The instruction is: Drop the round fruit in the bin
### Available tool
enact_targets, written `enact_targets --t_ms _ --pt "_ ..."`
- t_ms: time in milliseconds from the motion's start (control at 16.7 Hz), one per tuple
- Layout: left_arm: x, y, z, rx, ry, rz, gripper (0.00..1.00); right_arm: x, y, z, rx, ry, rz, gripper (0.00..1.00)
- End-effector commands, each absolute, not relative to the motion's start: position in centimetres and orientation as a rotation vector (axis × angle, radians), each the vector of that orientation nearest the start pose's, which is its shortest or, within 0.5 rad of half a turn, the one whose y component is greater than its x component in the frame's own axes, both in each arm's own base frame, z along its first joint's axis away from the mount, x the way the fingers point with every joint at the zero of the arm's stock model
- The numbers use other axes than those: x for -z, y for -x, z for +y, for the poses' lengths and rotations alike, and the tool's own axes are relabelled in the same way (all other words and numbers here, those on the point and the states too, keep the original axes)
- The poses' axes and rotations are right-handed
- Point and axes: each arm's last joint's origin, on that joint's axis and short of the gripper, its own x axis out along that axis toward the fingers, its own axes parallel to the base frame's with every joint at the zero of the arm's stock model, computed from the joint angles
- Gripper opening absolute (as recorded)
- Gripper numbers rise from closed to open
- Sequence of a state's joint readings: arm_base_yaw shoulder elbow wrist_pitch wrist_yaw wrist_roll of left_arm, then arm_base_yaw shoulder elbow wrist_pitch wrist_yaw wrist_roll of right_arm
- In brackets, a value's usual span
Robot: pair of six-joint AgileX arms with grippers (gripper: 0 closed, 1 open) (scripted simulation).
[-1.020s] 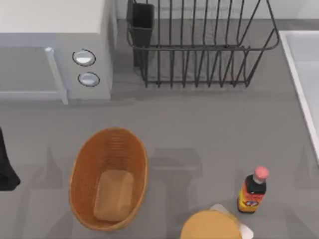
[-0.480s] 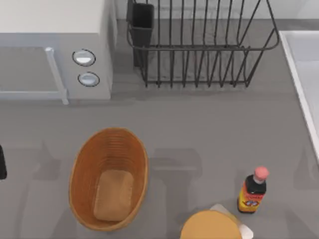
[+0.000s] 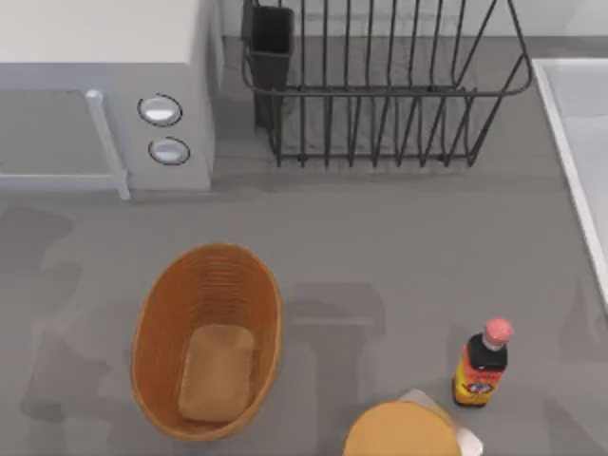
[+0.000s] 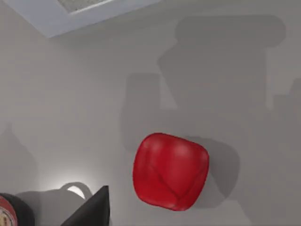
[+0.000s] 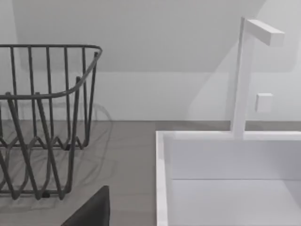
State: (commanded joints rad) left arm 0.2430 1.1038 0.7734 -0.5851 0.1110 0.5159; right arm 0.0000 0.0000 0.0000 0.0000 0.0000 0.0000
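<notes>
My left arm has slipped out past the left of the bin (image 3: 207, 340) in the top view. Its wrist camera now looks down on the round fruit (image 4: 170, 171), lying free on the table (image 4: 70, 108). Jaw state: cannot tell.

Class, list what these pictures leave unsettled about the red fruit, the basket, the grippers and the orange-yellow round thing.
1. Red fruit: left wrist view shows it on grey tabletop; its place relative to the basket cannot be told.
2. Left gripper: a dark finger is cut by the picture's edge; open or shut unclear.
3. Right gripper: likewise one finger, cut by the edge.
4. Orange-yellow round thing: top view's lower edge crops it.
</notes>
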Motion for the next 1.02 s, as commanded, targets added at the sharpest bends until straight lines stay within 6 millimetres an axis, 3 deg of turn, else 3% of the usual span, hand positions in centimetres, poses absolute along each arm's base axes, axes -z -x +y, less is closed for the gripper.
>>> enact_targets --t_ms 240,480,660,1020 --pt "-21.2 -26.9 8.6 0.258 -0.303 1.192 1.0 -16.0 -10.6 -0.1 0.0 0.0 0.0 1.0" --pt "-18.5 -30.3 11.5 0.385 -0.268 1.348 1.0 -16.0 -10.6 -0.1 0.0 0.0 0.0 1.0" --pt "-17.6 -31.4 12.4 0.431 -0.258 1.383 1.0 -16.0 -10.6 -0.1 0.0 0.0 0.0 1.0" --pt "-17.5 -31.5 12.3 0.436 -0.262 1.384 1.0 -16.0 -10.6 -0.1 0.0 0.0 0.0 1.0"
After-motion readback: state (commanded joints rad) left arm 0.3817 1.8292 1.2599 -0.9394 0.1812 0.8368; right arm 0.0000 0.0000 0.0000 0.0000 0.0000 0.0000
